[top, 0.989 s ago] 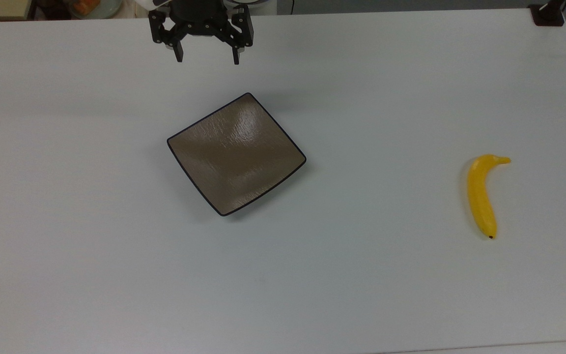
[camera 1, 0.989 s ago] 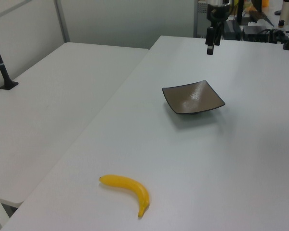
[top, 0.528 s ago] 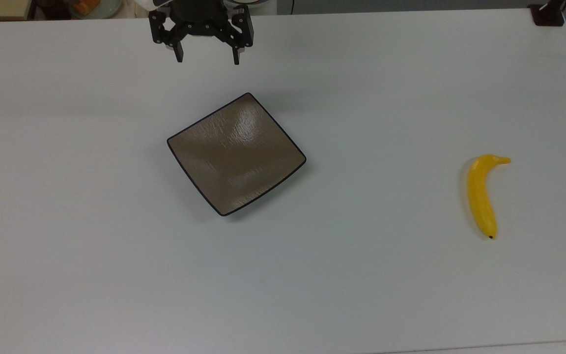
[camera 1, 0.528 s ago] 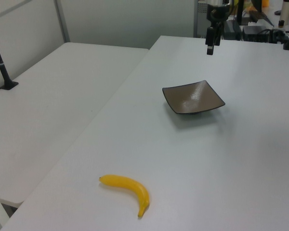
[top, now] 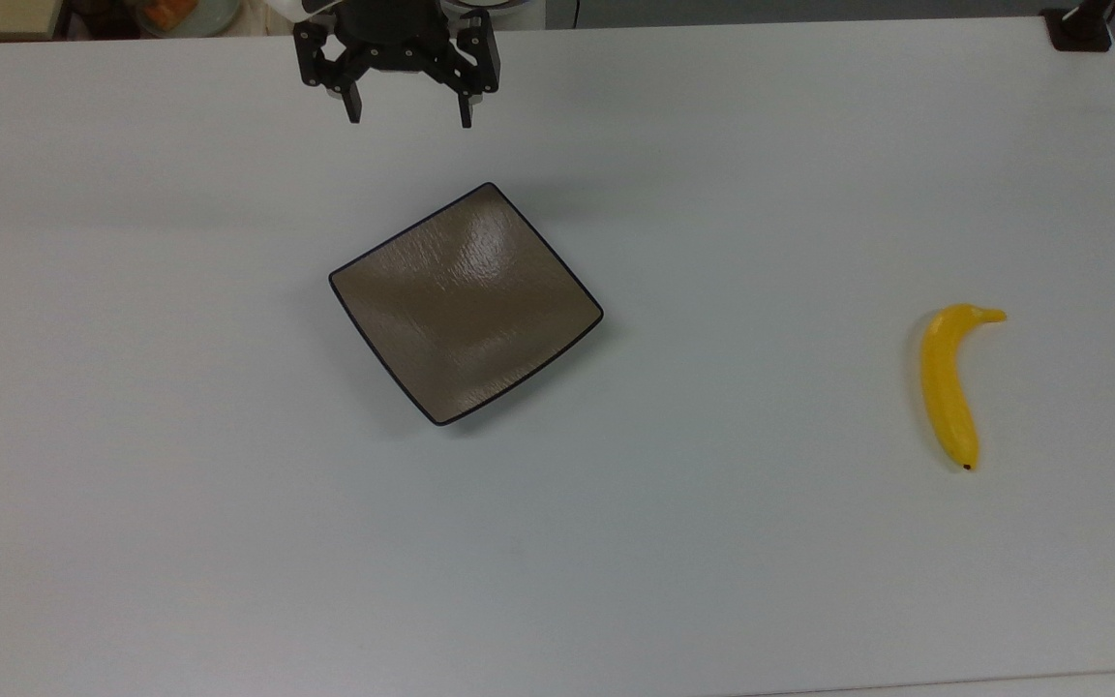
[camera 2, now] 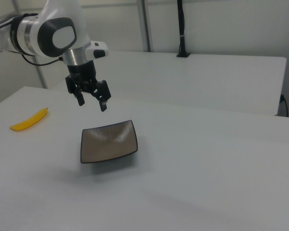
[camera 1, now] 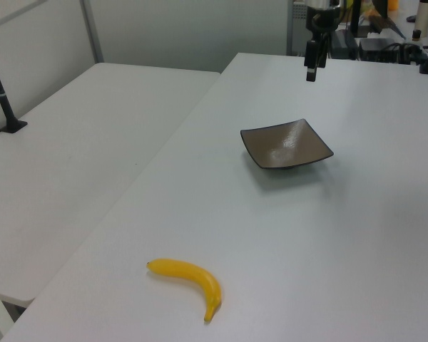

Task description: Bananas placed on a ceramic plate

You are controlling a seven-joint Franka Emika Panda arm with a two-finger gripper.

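Bananas [top: 947, 387]: a single yellow fruit lies flat on the white table [top: 712, 542], well apart from the gripper [top: 408, 108], far off toward the top view's right and lower in that frame. Its bent stem end points toward the top view's right, the dark tip toward the bottom edge.

Gripper condition: fingers spread wide, nothing between them, hanging above the table just beyond the far corner of the ceramic plate [top: 466, 302]. The plate sits between the gripper and the near table edge, empty.

Handling assessment: the fruit appears light, firm and smooth-skinned, so likely slippery under hard pads. The curved body could roll or pivot if pinched off-centre. Recommended hold: across the thick middle, jaws closing on the two flat-lying sides, square to the long axis. The stem is judged too thin and offset for a steady lift.

Plate looks glossy and breakable; set down gently.
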